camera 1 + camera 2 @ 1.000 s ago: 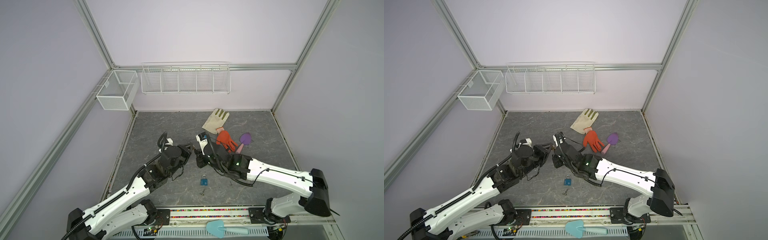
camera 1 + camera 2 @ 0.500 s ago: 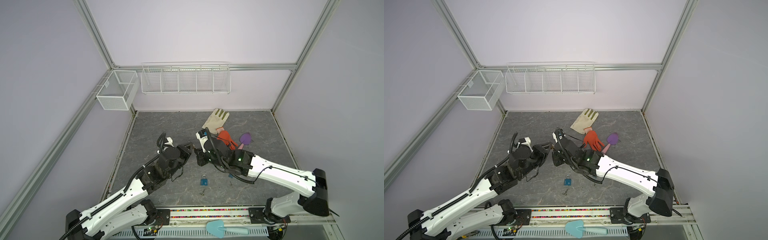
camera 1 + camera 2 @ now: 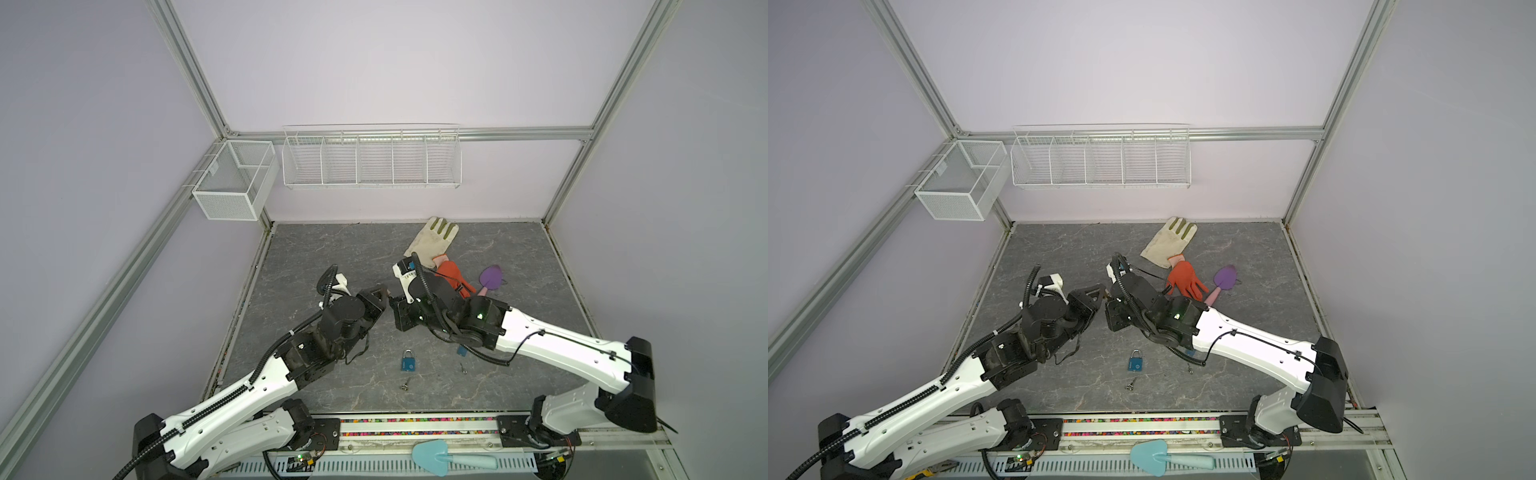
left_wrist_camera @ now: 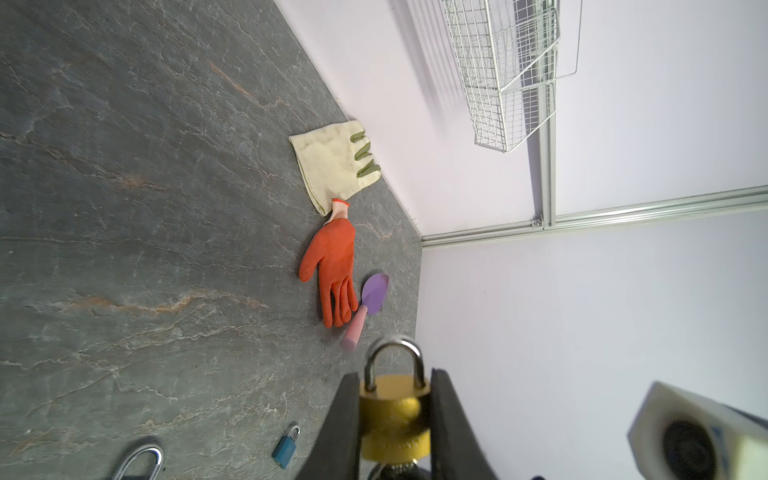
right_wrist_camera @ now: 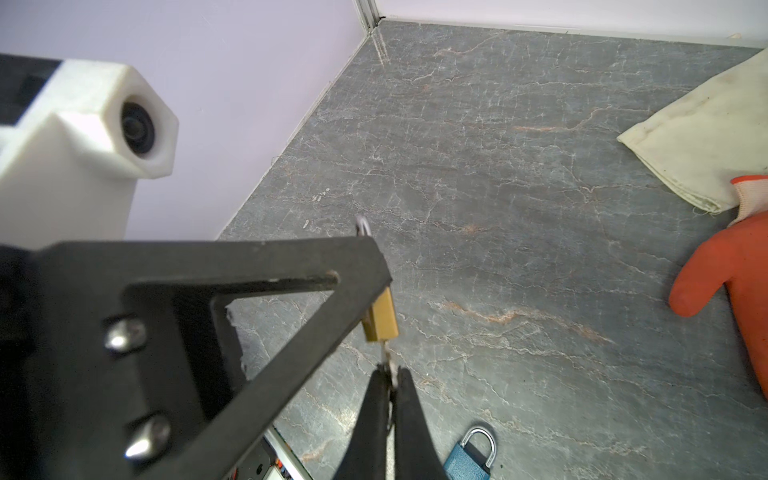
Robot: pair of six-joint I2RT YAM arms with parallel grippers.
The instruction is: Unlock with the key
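In both top views the right arm has crept slightly upward, and the grippers stay met above mid-table. The left gripper (image 3: 383, 292) and right gripper (image 3: 395, 300) nearly touch. On the grey stone-patterned table (image 3: 332, 257) below lies a small blue padlock (image 3: 409, 360), well apart from the orange rubber glove (image 3: 455, 276).

Left wrist view: the left gripper (image 4: 395, 374) clamps the small brass padlock (image 4: 395, 419) by its body, and the shackle looks closed.

Right wrist view: the right gripper (image 5: 388, 386) is pinched tight on a thin silver key (image 5: 386, 357) reaching the brass padlock's (image 5: 382, 316) underside. The left gripper's black finger (image 5: 249, 299) hides most of the lock.
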